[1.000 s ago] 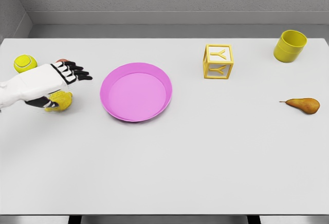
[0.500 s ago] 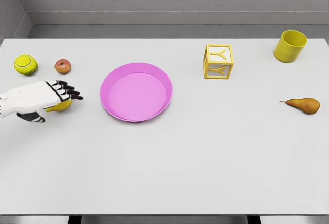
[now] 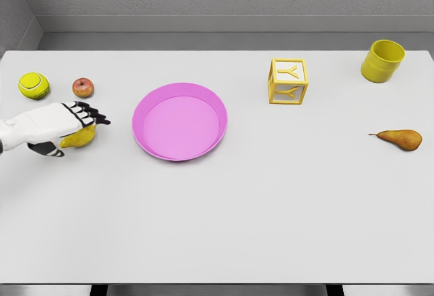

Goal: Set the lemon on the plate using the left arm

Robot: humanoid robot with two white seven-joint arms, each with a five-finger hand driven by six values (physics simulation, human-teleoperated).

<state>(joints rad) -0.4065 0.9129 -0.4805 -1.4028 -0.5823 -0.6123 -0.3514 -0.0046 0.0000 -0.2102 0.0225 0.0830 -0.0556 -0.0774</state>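
The left robot hand [image 3: 64, 127] covers the lemon [image 3: 79, 138], fingers extended; a closed grip seems unconfirmed. Next it needs a firm grasp, then a carry to the plate [image 3: 179, 121].

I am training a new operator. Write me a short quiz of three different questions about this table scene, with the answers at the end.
1. True or false: the yellow lemon already lies inside the round pink plate.
2. Multiple choice: which thing lies nearest the right edge of the white table? A) small red apple B) brown pear C) yellow-green tennis ball
3. Fill in: the yellow letter block stands between the plate and the yellow ____.

Key: 1. False; the lemon is under the white left hand, left of the plate. 2. B. 3. cup.
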